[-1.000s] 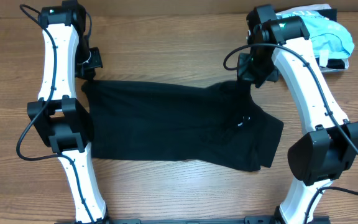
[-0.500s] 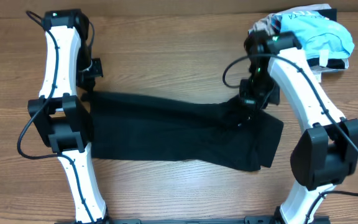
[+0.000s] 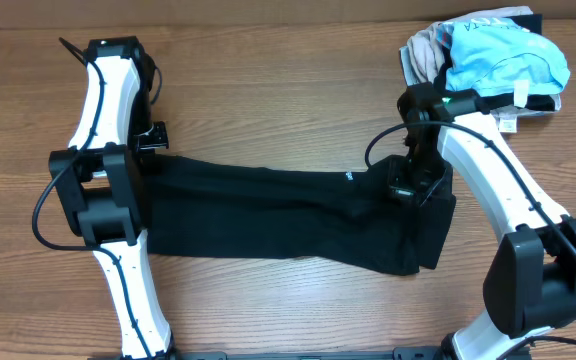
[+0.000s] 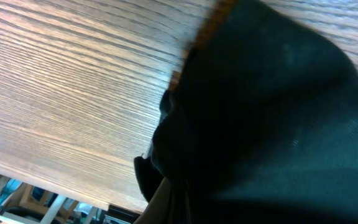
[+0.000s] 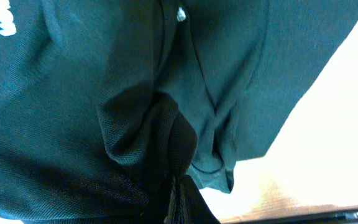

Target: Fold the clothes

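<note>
Left claw (image 3: 149,150): pinched fully closed on the far left corner of the large limp black fabric garment (image 3: 268,215). In the left wrist view the cloth gathers into a thick bunch at the claw and hangs over the wood.

Right claw (image 3: 409,190): clamped fully closed on a fold of the same garment near its right end. The right wrist view shows the mesh drawn down into a pucker at the claw, with a white printed logo (image 5: 2,18) on the cloth to one side.

Garment: it lies lengthways across the middle of the bench, running from one arm to the other. Its far edge runs in a line from claw to claw and carries a small white tag (image 3: 350,178).

Surface: brown wood-grain bench (image 3: 268,90), matt, grain running left to right.

Far right corner of the bench: a light blue garment with black trim (image 3: 508,50) is heaped on a beige-grey garment (image 3: 423,50), apart from the black garment.

Room: beyond the bench edge the left wrist view shows only blurred clutter, which cannot be identified.
</note>
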Robot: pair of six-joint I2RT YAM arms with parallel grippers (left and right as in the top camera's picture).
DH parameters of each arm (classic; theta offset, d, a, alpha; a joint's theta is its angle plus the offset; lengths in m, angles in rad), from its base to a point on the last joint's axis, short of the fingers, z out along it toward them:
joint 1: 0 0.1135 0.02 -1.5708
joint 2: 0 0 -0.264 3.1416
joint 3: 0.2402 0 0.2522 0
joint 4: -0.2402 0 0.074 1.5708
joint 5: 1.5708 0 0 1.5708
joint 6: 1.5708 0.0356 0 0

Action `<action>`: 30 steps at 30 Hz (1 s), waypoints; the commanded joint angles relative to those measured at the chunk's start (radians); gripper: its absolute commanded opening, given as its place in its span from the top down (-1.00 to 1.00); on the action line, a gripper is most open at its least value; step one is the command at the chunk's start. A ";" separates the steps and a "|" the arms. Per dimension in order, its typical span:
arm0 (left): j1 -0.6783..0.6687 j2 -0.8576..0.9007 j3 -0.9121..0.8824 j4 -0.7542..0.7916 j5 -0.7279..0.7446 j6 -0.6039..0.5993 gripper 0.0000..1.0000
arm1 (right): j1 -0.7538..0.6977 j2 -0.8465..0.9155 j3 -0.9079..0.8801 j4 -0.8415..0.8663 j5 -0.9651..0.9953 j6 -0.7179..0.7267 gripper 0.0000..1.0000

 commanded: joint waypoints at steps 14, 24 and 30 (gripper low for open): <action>-0.016 -0.076 -0.060 -0.003 0.066 0.106 -0.04 | -0.002 -0.035 -0.013 -0.033 -0.002 -0.033 0.02; -0.005 -0.333 -0.045 0.040 0.077 0.106 -0.17 | -0.002 -0.251 0.119 0.035 -0.099 -0.159 -0.11; -0.005 -0.573 -0.045 0.116 0.148 0.130 -0.20 | -0.002 -0.418 0.144 0.083 -0.099 -0.171 -0.34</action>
